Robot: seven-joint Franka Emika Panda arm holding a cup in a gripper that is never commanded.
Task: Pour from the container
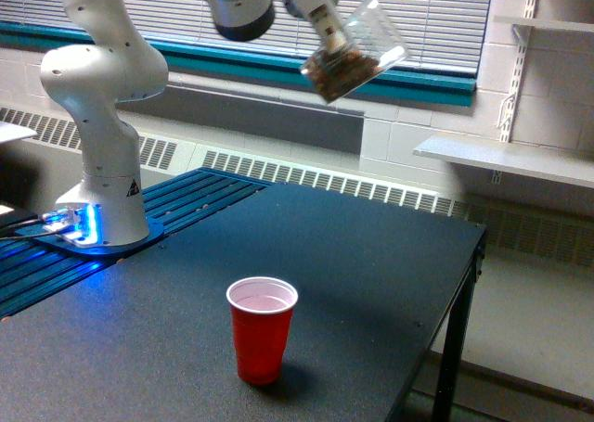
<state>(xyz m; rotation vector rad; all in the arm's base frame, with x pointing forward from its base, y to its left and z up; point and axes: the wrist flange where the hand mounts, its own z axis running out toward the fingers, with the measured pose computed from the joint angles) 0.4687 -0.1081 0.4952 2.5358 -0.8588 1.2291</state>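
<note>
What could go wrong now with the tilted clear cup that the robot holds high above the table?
1. The clear plastic tumbler is tilted, with brown contents, well above the opaque red plastic party cup and toward the exterior view's right of it. Pouring from here would probably miss onto the dark table.
2. The red cup looks light and empty; falling material might tip it.
3. The hand grips the tumbler near its base; it may slip.

Black table point(371, 255) w/ red cup point(262, 329) upright.

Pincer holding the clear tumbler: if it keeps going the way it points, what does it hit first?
The pincer points down toward the exterior view's right; past the tumbler, likely the black table first. Depth unclear.
</note>
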